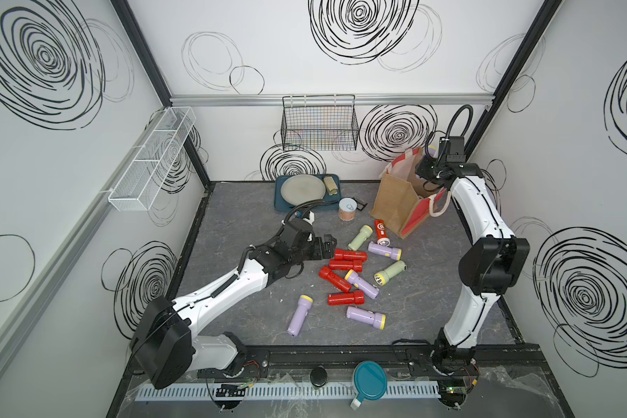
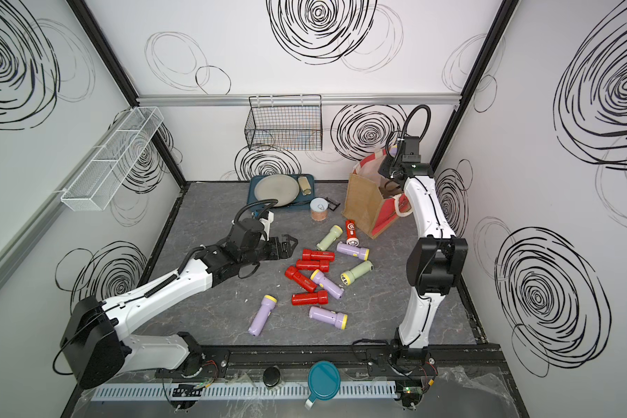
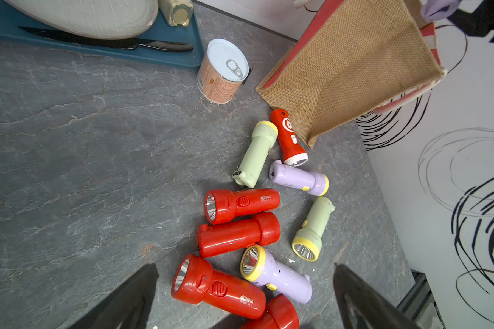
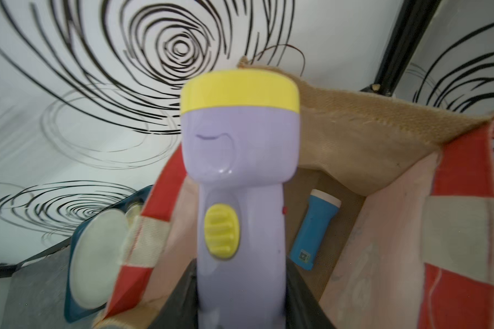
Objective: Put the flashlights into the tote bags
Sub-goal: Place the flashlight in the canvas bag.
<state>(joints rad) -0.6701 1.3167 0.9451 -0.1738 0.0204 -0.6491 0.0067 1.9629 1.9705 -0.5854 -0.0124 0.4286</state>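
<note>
- While my right claw (image 4: 241,296) clamps a lilac flashlight (image 4: 240,159), the tote bag (image 4: 368,136) gapes right beneath it.
- My left claw (image 3: 244,273) hangs spread wide, gripping nothing, a red flashlight (image 3: 220,287) just under it.

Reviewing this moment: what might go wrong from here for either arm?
1. The right gripper holds a lilac flashlight above the tote bag, whose mouth sags unevenly. A release here may clip the rim rather than land by the blue flashlight inside.
2. The left gripper, open, hovers by two red flashlights lying close side by side. Closing may catch both or scatter their neighbours.
</note>
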